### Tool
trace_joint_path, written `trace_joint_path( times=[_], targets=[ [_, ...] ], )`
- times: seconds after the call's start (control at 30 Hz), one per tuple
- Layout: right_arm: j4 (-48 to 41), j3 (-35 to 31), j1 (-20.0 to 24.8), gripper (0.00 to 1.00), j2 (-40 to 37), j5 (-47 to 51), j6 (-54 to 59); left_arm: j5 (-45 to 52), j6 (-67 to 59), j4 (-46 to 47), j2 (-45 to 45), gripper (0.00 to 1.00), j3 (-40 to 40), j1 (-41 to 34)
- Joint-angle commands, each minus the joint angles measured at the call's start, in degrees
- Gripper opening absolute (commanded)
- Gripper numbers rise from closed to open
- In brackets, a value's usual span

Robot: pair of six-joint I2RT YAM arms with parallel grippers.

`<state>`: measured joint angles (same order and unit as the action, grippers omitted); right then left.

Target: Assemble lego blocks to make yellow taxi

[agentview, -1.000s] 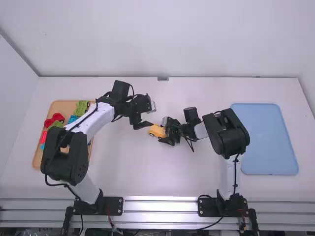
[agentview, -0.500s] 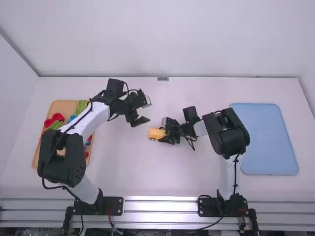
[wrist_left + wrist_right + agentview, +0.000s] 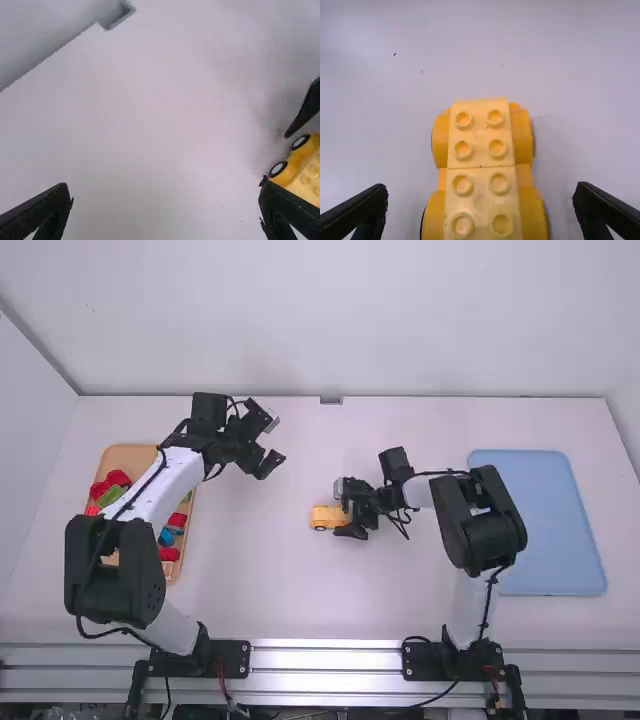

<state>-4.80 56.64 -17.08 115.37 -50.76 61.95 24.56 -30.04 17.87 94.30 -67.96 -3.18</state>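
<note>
A yellow toy car point(image 3: 325, 517) of studded blocks on a wheeled base stands on the table near the middle. My right gripper point(image 3: 347, 518) is at the car's right end, low over the table. Up and to the left of the car, my left gripper point(image 3: 274, 466) holds nothing. In the left wrist view, the left gripper point(image 3: 165, 192) has its fingers wide apart, with the car point(image 3: 303, 175) beyond one finger. The right gripper point(image 3: 480, 195) is open in the right wrist view, its fingers standing off both sides of the car point(image 3: 482, 165).
A wooden tray point(image 3: 130, 453) with red, green and blue blocks lies at the left, partly under the left arm. The light blue tray point(image 3: 548, 525) lies at the right, behind and beside the right arm. A wall rises at the table's far edge.
My left gripper has moved left and a little away from the camera, off from the car. The right gripper has opened and drawn slightly right, and the car now sits straighter.
</note>
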Motion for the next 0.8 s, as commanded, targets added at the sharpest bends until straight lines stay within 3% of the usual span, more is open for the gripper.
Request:
trace_joint_path(
  times=[0.0,0.27,0.37,0.5,0.77],
  targets=[
    [0.09,1.57,0.76,0.99,-5.64,1.14,-1.51,-3.26,4.31,0.72,-4.37,0.99,0.15,1.31],
    [12.28,2.23,-0.48,0.99,-14.34,0.52,-22.86,-9.05,24.85,4.26,-18.14,0.99,0.15,13.62],
    [10.58,5.75,-3.04,0.99,-14.32,-2.54,-23.41,-9.49,33.4,6.71,-21.86,0.99,0.15,18.82],
    [8.11,11.56,-7.1,0.99,-14.12,-2.58,-28.06,-9.7,33.14,10.32,-24.61,0.99,0.15,23.98],
    [7.74,17.31,-14.16,0.99,-13.46,-0.33,-31.82,-24.98,39.52,17.59,-24.9,0.99,0.15,28.79]
  ],
)
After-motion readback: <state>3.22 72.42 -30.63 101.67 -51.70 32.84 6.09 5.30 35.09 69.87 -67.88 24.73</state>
